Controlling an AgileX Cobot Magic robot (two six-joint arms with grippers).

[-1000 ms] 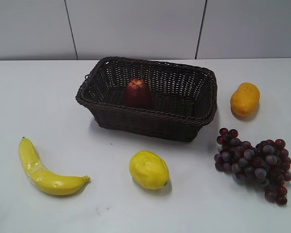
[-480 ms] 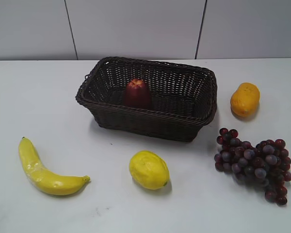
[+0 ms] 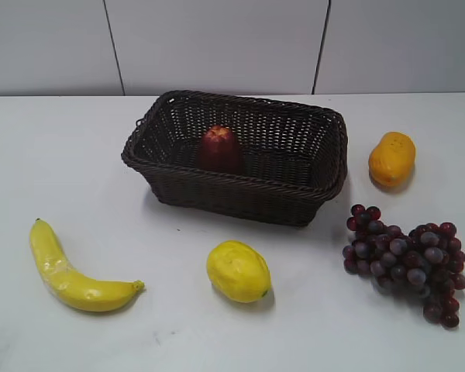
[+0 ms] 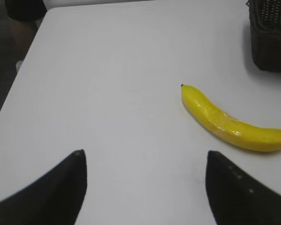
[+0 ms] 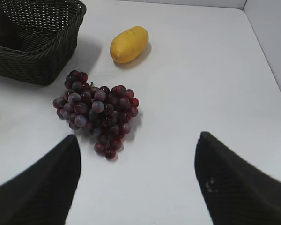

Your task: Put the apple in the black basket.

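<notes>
The dark red apple stands inside the black basket, left of its middle. A sliver of the apple also shows in the basket at the top left of the right wrist view. A corner of the basket shows at the top right of the left wrist view. Neither gripper shows in the exterior view. My left gripper is open and empty over bare table. My right gripper is open and empty, just short of the grapes.
A banana lies at the front left and also shows in the left wrist view. A lemon lies at the front middle. A grape bunch and an orange-yellow fruit lie right of the basket. The table's left edge is near.
</notes>
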